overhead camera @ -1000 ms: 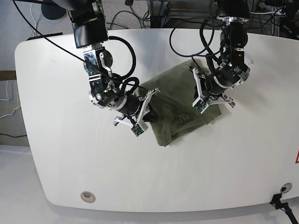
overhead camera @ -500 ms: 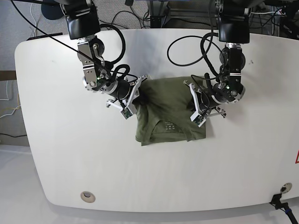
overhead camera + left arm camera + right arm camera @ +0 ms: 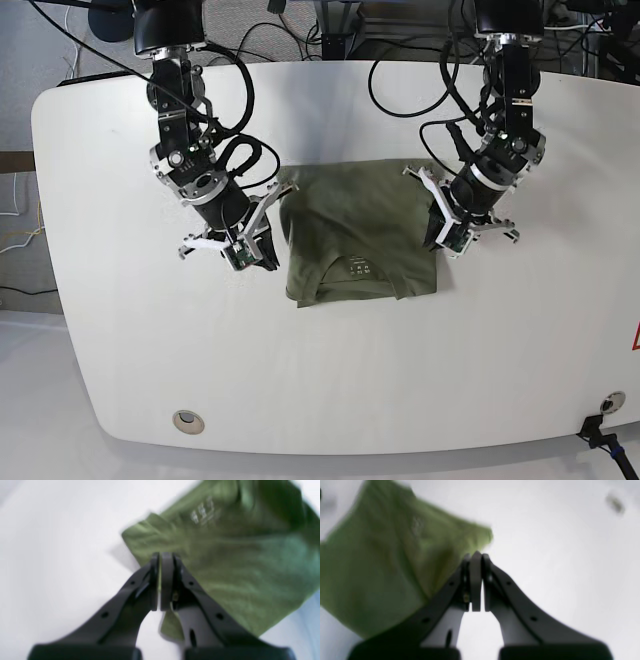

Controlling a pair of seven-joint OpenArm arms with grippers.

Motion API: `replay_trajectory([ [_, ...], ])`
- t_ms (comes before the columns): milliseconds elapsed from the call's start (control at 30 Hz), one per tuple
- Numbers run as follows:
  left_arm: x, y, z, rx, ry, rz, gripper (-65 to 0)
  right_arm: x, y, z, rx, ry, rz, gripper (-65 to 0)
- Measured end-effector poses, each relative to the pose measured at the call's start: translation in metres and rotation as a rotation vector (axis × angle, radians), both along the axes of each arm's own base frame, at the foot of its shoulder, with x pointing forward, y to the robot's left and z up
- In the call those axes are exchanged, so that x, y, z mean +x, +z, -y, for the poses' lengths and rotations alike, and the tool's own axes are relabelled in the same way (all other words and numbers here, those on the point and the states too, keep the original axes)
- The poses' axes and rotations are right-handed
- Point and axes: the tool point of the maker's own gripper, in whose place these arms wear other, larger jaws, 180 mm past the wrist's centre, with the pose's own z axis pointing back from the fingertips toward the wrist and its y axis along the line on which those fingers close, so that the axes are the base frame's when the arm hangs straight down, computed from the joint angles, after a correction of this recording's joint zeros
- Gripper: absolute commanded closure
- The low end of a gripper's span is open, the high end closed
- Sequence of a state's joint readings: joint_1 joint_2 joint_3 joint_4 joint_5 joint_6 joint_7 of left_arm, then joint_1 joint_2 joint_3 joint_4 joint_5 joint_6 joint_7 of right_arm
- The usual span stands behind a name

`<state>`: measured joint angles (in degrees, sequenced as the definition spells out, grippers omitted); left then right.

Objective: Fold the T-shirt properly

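The olive-green T-shirt (image 3: 350,215) lies flat on the white table (image 3: 330,380) as a folded, roughly square packet, with its collar label (image 3: 361,268) facing the front edge. In the base view my right gripper (image 3: 258,255) sits just off the shirt's left edge, shut, with nothing seen between its fingers. My left gripper (image 3: 438,242) is shut at the shirt's right edge. In the blurred left wrist view, the left gripper (image 3: 163,555) has its tips over the T-shirt (image 3: 225,562) border. The right wrist view shows the right gripper (image 3: 475,554) beside the T-shirt (image 3: 382,567).
A round grommet (image 3: 186,421) is set in the table near the front left. Black cables (image 3: 400,40) and stands crowd the floor behind the table's far edge. A clamp (image 3: 600,432) sits at the front right corner.
The shirt has been turned from tilted to square and slid left toward the table's middle. Both grippers have shifted to its side edges, the right one coming off the cloth.
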<state>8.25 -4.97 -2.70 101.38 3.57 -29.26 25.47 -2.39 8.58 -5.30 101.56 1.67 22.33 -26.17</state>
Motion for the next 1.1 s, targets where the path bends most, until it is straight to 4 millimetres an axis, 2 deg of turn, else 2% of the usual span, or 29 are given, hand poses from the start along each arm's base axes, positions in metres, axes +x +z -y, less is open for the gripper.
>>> replay_trajectory([
  [67, -0.009, 0.003, -0.006, -0.053, 0.037, 0.06, 0.0, -0.008, 0.007, 0.002, 0.041, -0.045, 0.059, 0.0],
  [167, -0.023, 0.007, -0.014, -0.111, 0.072, 0.133, 0.0, -0.026, -0.002, 0.016, 0.067, -0.131, 0.07, 0.0],
  [233, -0.038, 0.001, -0.018, -0.127, 0.084, 0.13, 0.0, -0.041, -0.006, 0.033, 0.072, -0.193, 0.074, 0.0],
  [300, -0.061, -0.009, -0.022, -0.118, 0.099, 0.092, 0.0, -0.058, -0.014, 0.045, 0.069, -0.244, 0.06, 0.0],
  [433, -0.11, -0.018, -0.027, -0.126, 0.114, 0.035, 0.0, -0.099, -0.027, 0.048, 0.063, -0.258, -0.012, 0.0],
  [533, -0.149, -0.021, -0.031, -0.144, 0.14, -0.021, 0.0, -0.136, -0.039, 0.047, 0.055, -0.259, -0.089, 0.0],
  [600, -0.178, -0.021, -0.031, -0.147, 0.137, -0.07, 0.0, -0.161, -0.044, 0.058, 0.034, -0.284, -0.139, 0.0],
  [700, -0.205, -0.016, -0.042, -0.152, 0.216, -0.081, 0.0, -0.191, -0.05, 0.066, 0.037, -0.336, -0.168, 0.0],
  [767, -0.221, -0.014, -0.046, -0.161, 0.234, -0.085, 0.0, -0.215, -0.05, 0.063, 0.063, -0.337, -0.182, 0.0],
  [833, -0.24, -0.011, -0.051, -0.162, 0.268, -0.098, 0.0, -0.244, -0.058, 0.061, 0.061, -0.355, -0.255, 0.0],
  [967, -0.282, -0.019, -0.05, -0.152, 0.279, -0.214, 0.0, -0.295, -0.067, 0.063, 0.044, -0.395, -0.377, 0.0],
  [1033, -0.299, -0.02, -0.051, -0.156, 0.293, -0.25, 0.0, -0.32, -0.071, 0.057, 0.052, -0.399, -0.445, 0.0],
  [1100, -0.323, -0.034, -0.053, -0.158, 0.323, -0.324, 0.0, -0.349, -0.082, 0.056, 0.043, -0.4, -0.525, 0.0],
])
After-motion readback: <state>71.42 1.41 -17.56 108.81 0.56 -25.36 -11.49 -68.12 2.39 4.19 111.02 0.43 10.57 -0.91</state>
